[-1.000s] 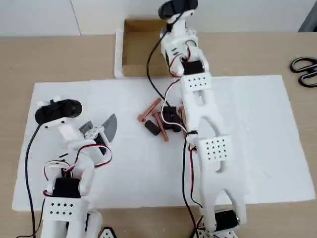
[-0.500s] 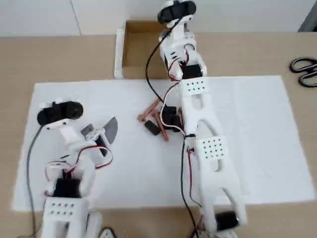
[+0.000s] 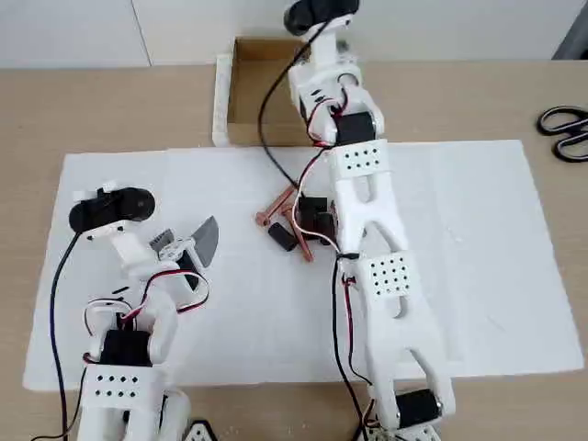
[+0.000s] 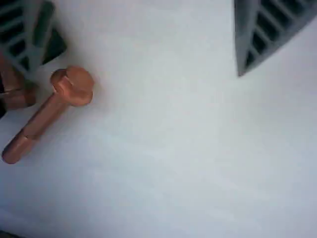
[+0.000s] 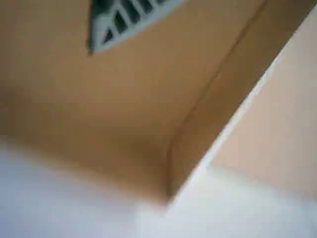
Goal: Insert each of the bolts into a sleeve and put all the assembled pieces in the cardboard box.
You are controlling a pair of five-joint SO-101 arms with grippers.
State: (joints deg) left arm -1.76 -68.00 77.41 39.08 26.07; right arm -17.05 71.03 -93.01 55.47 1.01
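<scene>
Three copper bolts (image 3: 280, 203) (image 3: 300, 231) lie with three black sleeves (image 3: 282, 236) (image 3: 315, 217) in a small heap at the middle of the white foam sheet (image 3: 478, 239). My left gripper (image 3: 188, 243) is open low over the sheet, left of the heap. In its own wrist view one bolt (image 4: 47, 111) lies just beyond the gripper (image 4: 133, 67). My right arm (image 3: 354, 156) stretches over the heap to the cardboard box (image 3: 253, 87). One right finger (image 5: 133, 17) hangs over the box floor (image 5: 99, 109), with nothing against its tip.
Scissors (image 3: 565, 129) lie on the wooden table at the far right. A white foam strip (image 3: 220, 96) stands along the box's left wall. The right arm's cables (image 3: 276, 138) hang down over the sheet close to the heap.
The right arm's wrist has swung a little to the left over the box. The left arm and the heap have stayed put.
</scene>
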